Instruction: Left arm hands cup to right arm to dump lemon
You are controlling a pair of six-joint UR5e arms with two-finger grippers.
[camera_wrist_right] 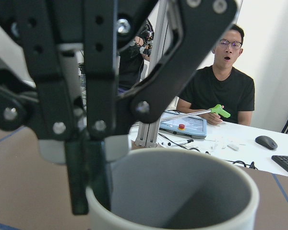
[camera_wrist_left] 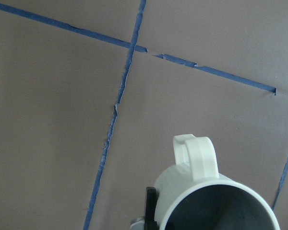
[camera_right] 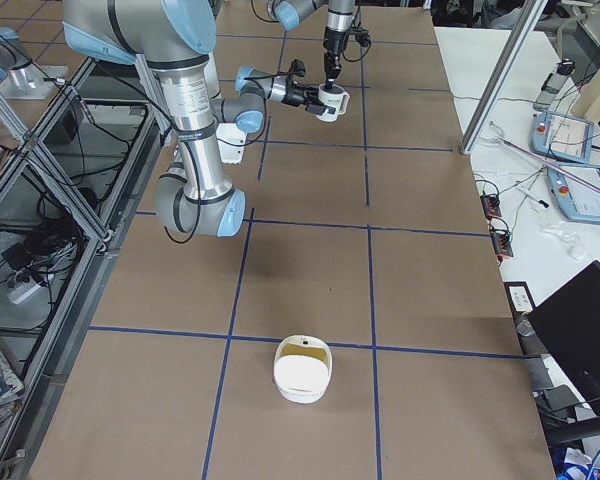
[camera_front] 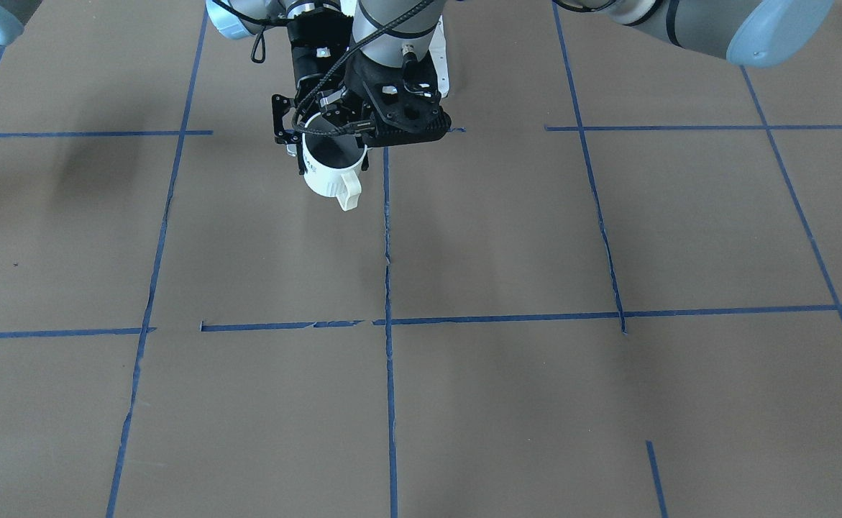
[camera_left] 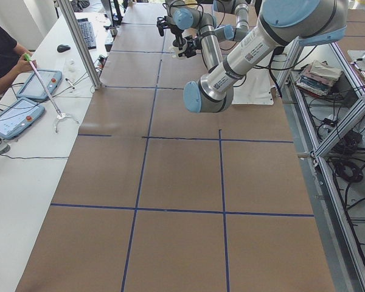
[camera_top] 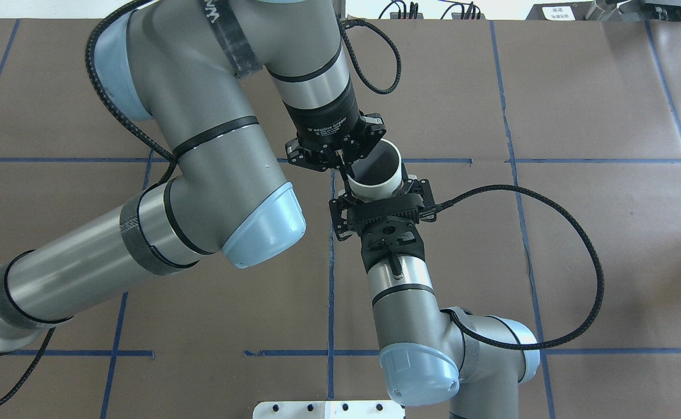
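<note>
The white mug (camera_top: 375, 187) hangs upright above the table between both grippers, handle (camera_wrist_left: 194, 155) turned away from the robot. My left gripper (camera_top: 349, 173), the linkage-fingered one on the arm that enters from the left, points straight down and is shut on the mug's rim (camera_wrist_right: 93, 158). My right gripper (camera_top: 378, 201), with the perforated housing, lies level, a finger on each side of the mug's body (camera_front: 331, 173). I cannot tell whether those fingers touch it. The part of the grey inside that shows holds no lemon; the bottom is hidden.
A white container (camera_right: 302, 372) with a yellowish inside sits on the brown table at its right end. My left arm's big elbow (camera_top: 259, 221) hangs over the table's left half. Operators with tablets sit at the far white bench (camera_wrist_right: 216, 91).
</note>
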